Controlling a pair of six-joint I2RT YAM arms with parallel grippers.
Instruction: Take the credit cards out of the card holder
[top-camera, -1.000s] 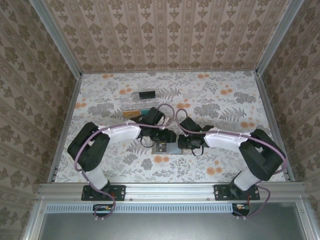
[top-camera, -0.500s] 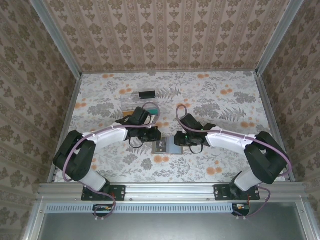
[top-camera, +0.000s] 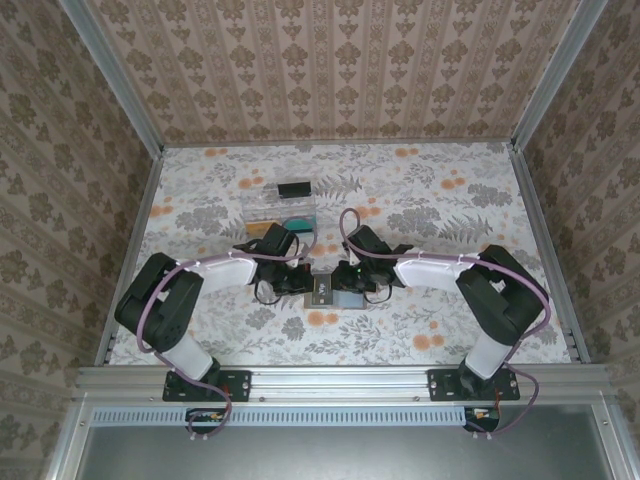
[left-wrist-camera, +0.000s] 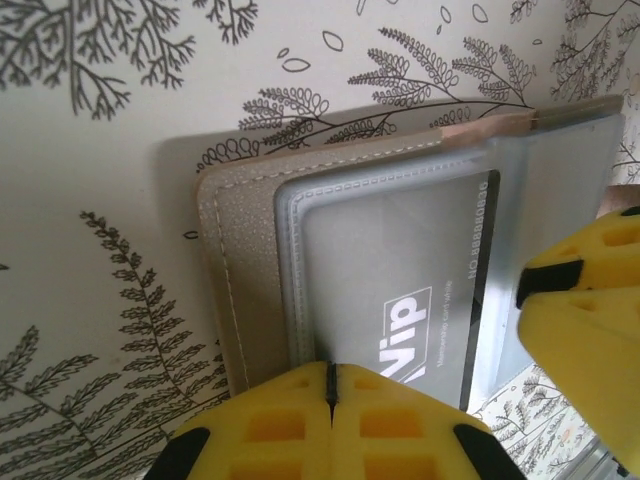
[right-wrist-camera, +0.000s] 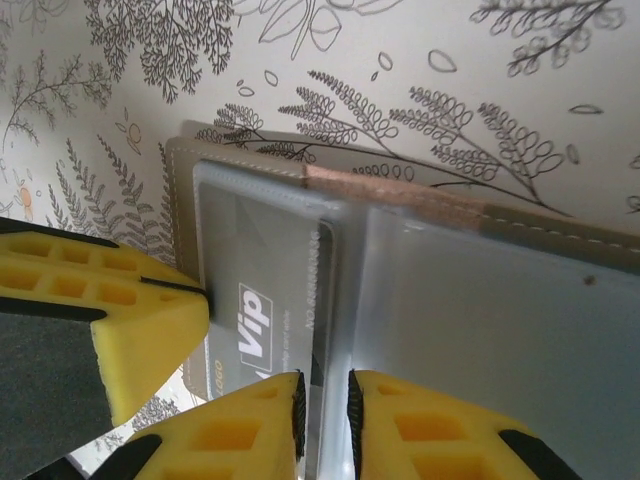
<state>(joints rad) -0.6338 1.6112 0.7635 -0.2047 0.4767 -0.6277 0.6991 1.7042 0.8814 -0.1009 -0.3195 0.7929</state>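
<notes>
Top external view: the open bifold card holder (top-camera: 335, 298), taupe outside and grey-blue inside, lies flat on the floral-patterned counter (top-camera: 430, 200), near its middle and a little toward 6 o'clock. The left hand (top-camera: 306, 284) meets it from 9 o'clock and the right hand (top-camera: 347, 283) from 3 o'clock, both low over it. At 11 o'clock from the holder, well apart from it, stands a clear plastic tray (top-camera: 258, 205). It contains a small black box (top-camera: 293, 188) at its far side and a yellow-orange piece (top-camera: 262, 228) and a teal piece (top-camera: 300, 222) at its near side, all too small to tell more.

Left wrist view: a grey credit card (left-wrist-camera: 400, 290) with white "Vip" lettering sits in one pocket panel behind a translucent grey-blue sleeve. The taupe cover shows as a border at 9 o'clock of it. The left hand's yellow fingers are pressed together with only a seam between them, tips at the panel's edge at 6 o'clock. Whether they pinch the card or the pocket I cannot tell.

Right wrist view: the right hand's yellow fingers are drawn almost together, leaving a thin slit lined up with the boundary between the card's pocket and the second panel. Whether they grip the holder I cannot tell. The left hand's fingertip touches the holder's outer edge at 8 o'clock.
</notes>
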